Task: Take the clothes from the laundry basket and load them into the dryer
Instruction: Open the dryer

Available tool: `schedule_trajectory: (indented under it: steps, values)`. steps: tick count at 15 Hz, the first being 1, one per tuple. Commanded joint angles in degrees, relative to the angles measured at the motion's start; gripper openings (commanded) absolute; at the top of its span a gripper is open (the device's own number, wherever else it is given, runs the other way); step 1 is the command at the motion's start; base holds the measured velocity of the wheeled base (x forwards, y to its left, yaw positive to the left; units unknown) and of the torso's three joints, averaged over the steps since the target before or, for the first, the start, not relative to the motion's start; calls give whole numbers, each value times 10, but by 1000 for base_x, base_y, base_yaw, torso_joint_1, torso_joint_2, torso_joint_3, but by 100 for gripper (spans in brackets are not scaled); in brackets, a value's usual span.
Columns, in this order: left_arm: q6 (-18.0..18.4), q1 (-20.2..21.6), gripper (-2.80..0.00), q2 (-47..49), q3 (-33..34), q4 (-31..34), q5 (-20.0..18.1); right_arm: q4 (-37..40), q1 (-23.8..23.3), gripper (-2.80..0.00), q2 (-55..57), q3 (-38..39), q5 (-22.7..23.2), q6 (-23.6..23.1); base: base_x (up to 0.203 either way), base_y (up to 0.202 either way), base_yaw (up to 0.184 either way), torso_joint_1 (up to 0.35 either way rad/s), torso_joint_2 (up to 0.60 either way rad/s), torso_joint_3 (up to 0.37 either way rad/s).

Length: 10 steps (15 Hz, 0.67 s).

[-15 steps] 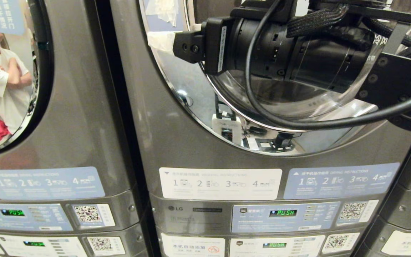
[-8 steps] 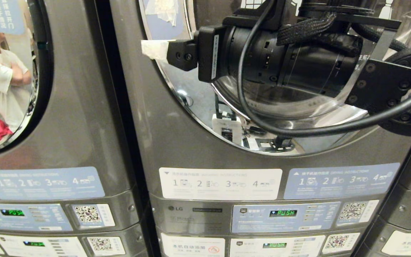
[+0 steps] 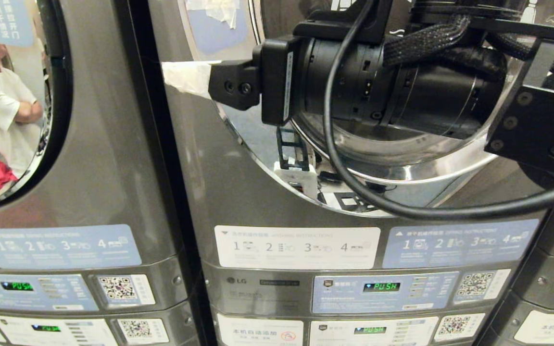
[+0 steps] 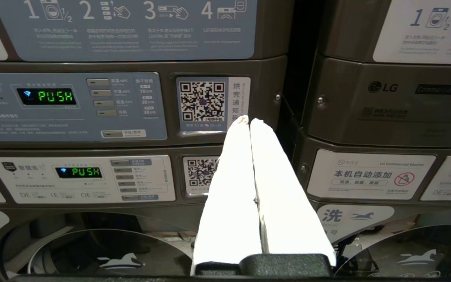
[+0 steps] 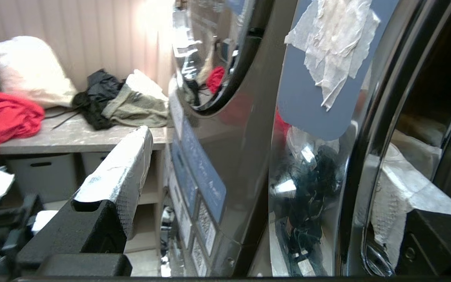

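Two dryer doors point(image 3: 17, 105) are showing in the head view — one at nine o'clock, one at one o'clock point(image 3: 354, 158). Four green displays point(image 3: 381, 287) are glowing — two per machine.

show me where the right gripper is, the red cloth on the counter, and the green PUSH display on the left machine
right gripper point(image 5: 257, 172): right wrist view, midway between its wide-open fingertips.
red cloth point(image 5: 6, 115): right wrist view, middle of the heap.
green PUSH display point(image 4: 55, 96): left wrist view, on its lit letters.

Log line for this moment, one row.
right gripper: open, at dryer door left edge, nothing held | left gripper: shut, parked low | clothes: none loaded in view
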Motion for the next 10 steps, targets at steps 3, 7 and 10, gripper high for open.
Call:
schedule_trajectory:
  steps: [3,7,10]
  values:
    - [0,0,-280,0,0,0,0,0,2,0,-57,63,29,0,0,0,0,0,0,0]
    - [0,0,-280,0,0,0,0,0,2,0,-119,141,89,-11,0,0,0,0,0,0]
    - [0,0,-280,0,0,0,0,0,2,0,-152,171,100,-12,0,0,0,0,0,0]
